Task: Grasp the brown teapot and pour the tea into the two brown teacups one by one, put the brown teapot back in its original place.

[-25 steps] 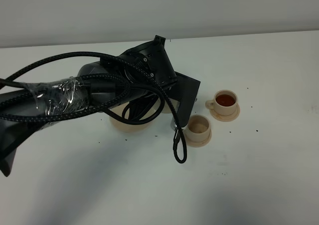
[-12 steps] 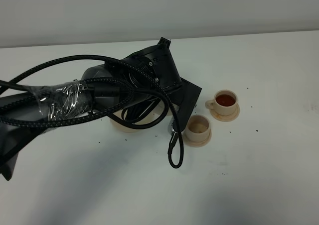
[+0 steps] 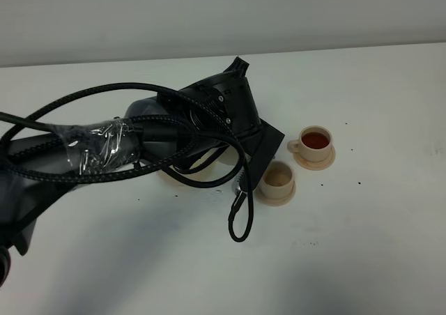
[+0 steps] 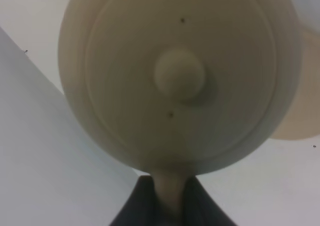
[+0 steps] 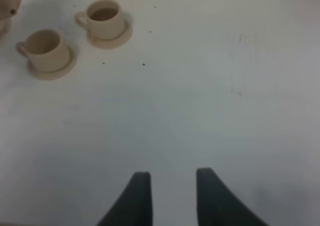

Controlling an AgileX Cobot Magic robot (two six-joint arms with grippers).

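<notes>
Brown teapot point(image 4: 180, 81) handle clamped in left gripper point(image 4: 167, 182); right gripper point(image 5: 172, 174) apart, idle. Teacup point(image 3: 277, 178) next to teapot looks empty, so probably next: spout over it, tilt.

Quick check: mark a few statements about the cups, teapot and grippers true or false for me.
1. The far cup holds dark tea. True.
2. The near cup is brim-full of dark tea. False: its inside looks pale.
3. The left gripper clamps the teapot by its handle. True.
4. The right gripper holds a cup. False: it is open, with nothing between its fingers, over bare table.
</notes>
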